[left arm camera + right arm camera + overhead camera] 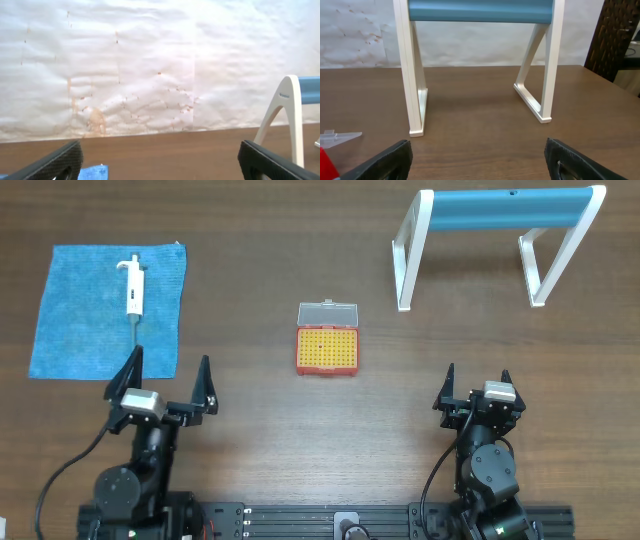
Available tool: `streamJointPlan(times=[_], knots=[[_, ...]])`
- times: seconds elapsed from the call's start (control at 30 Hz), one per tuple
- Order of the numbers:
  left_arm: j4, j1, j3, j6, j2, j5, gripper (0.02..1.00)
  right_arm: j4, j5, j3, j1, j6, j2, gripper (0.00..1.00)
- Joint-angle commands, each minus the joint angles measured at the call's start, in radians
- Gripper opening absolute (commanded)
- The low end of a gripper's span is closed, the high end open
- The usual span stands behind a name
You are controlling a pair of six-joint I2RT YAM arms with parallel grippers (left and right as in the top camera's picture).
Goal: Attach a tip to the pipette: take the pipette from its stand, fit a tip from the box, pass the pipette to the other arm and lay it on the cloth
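— At the middle of the table [300, 442], what is sitting there?
— A small orange tip box [327, 371] is sitting there, with its clear lid [328, 312] lying open on the far side. Rows of yellow tips [327, 348] are filling it, too small to count.
— And what is standing around it?
— A white stand [500, 208] with a blue top bar is standing at the far right of the table, well apart from the box. A blue cloth [70, 330] is lying at the far left, also well apart from it.
— Where is the pipette lying?
— The pipette [131, 288] is lying on the cloth, in its right half and toward the far edge, apart from both grippers.
— Which way is it pointing?
— Its long axis is running from far to near. The white handle is lying at the far end, and the thin shaft is pointing back toward the left arm's base. Whether a tip is sitting on it, I cannot tell.
— How are the grippers holding themselves?
— The left gripper [168, 380] is hovering by the cloth's near right corner, its fingers spreading wide apart and empty. The right gripper [478, 385] is hanging close above its own base and facing the stand, its fingers also standing apart and empty, with the box off to its left.
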Motion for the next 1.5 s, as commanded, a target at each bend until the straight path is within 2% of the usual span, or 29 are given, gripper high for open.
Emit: streamJointPlan(times=[0.03, 0.27, 0.33, 1.03, 1.07, 1.1, 1.13, 1.2, 1.27, 1.33, 1.4, 1.5], knots=[[0.08, 0.005, -0.102, -0.033, -0.012, 0.0, 0.998, 0.0, 0.013, -0.005, 0.001, -0.015, -0.003, 0.869], [-0.074, -0.01, -0.1, -0.053, -0.012, 0.0, 0.998, 0.0, 0.013, -0.005, 0.001, -0.015, -0.003, 0.871], [-0.202, -0.016, -0.1, -0.053, -0.012, 0.0, 1.0, 0.0, 0.013, -0.005, 0.001, -0.014, -0.003, 0.869], [-0.202, -0.016, -0.1, -0.053, -0.012, 0.0, 0.998, 0.0, 0.013, -0.005, -0.001, -0.014, -0.004, 0.871], [-0.202, -0.016, -0.1, -0.053, -0.012, 0.0, 0.998, 0.0, 0.013, -0.005, -0.02, -0.014, -0.005, 0.869], [-0.202, -0.016, -0.1, -0.053, -0.012, 0.0, 0.998, 0.0, 0.004, -0.005, -0.085, -0.014, -0.005, 0.871], [-0.202, -0.016, -0.1, -0.053, -0.012, 0.0, 0.998, 0.0, -0.138, -0.005, -0.167, -0.014, -0.014, 0.869], [-0.202, -0.016, -0.1, -0.053, -0.012, 0.0, 0.998, -0.006, -0.281, -0.005, -0.23, -0.015, -0.024, 0.869], [-0.202, -0.016, -0.1, -0.053, -0.012, 0.0, 0.998, -0.019, -0.481, -0.005, -0.32, -0.014, -0.033, 0.869], [-0.202, -0.016, -0.1, -0.053, -0.012, 0.0, 0.998, -0.026, -0.606, -0.005, -0.408, -0.014, -0.033, 0.869], [-0.202, -0.016, -0.1, -0.053, -0.012, 0.0, 0.998, -0.024, -0.623, -0.005, -0.477, -0.014, -0.033, 0.869], [-0.202, -0.016, -0.1, -0.053, -0.012, 0.0, 0.998, -0.025, -0.618, -0.005, -0.511, -0.014, -0.033, 0.869]])
